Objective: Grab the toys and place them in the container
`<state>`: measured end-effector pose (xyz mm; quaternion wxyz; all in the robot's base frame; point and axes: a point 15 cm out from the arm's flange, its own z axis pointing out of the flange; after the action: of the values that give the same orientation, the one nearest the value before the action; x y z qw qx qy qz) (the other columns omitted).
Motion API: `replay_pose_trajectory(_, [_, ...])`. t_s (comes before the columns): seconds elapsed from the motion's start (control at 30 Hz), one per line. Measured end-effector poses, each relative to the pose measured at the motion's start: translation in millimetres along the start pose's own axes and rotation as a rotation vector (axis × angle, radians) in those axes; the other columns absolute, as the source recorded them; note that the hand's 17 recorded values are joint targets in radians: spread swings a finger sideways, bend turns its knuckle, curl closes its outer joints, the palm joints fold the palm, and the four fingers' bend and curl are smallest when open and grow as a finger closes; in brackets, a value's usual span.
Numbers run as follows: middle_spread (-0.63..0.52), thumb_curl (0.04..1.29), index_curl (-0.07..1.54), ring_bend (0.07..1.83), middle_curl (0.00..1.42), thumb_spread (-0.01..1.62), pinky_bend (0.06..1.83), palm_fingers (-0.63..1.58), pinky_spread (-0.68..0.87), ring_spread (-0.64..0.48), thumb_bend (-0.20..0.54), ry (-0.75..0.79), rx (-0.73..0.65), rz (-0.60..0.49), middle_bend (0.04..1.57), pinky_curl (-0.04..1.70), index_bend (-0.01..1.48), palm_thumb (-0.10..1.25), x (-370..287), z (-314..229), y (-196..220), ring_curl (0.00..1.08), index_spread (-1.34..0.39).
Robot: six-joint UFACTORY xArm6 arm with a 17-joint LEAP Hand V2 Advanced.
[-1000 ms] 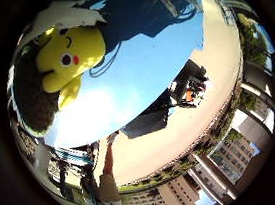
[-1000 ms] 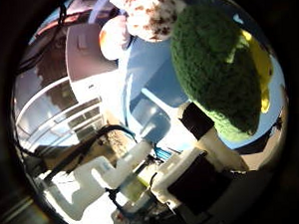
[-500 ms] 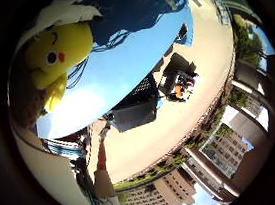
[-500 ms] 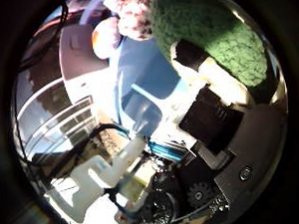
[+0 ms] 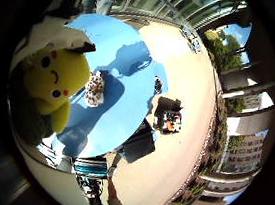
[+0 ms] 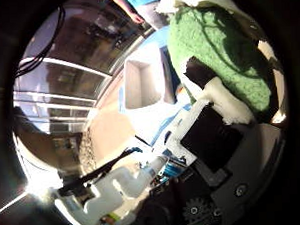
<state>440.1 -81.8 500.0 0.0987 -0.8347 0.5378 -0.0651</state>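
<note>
Blue worktop (image 5: 128,108), outdoor paved yard.
My hand (image 6: 211,135) clamps the yellow-green plush toy (image 5: 57,82); white container (image 6: 141,83) lies upper centre, well apart.

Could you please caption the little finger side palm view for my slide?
Yellow plush toy close to the palm, above a blue table with a spotted toy.

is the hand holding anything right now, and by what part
Yes: the hand holds the yellow and green plush toy, its fingers curled against the toy's green side.
</note>
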Motion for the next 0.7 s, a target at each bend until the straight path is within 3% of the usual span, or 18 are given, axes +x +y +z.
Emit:
replay_pose_trajectory(0.17, [-0.19, 0.68, 0.54, 1.46, 1.01, 1.1, 1.78, 0.84, 0.11, -0.12, -0.016, -0.056, 0.017, -0.092, 1.27, 0.4, 0.88, 0.98, -94, 20, -64, 0.84, -0.7])
replay_pose_trajectory(0.43, [-0.18, 0.72, 0.72, 1.52, 1.03, 1.09, 1.8, 0.76, 0.09, -0.13, -0.018, -0.122, -0.034, -0.113, 1.35, 0.49, 0.91, 0.95, -175, 130, -144, 0.86, -0.72])
replay_pose_trajectory(0.63, [-0.18, 0.75, 0.86, 1.56, 1.03, 1.09, 1.79, 0.72, 0.08, -0.13, -0.02, -0.146, -0.062, -0.087, 1.39, 0.56, 0.9, 0.93, -188, 175, -159, 0.87, -0.73])
replay_pose_trajectory(0.7, [-0.17, 0.74, 0.91, 1.57, 1.03, 1.09, 1.79, 0.69, 0.08, -0.13, -0.044, -0.162, -0.073, -0.068, 1.4, 0.59, 0.89, 0.87, -190, 189, -161, 0.87, -0.73])
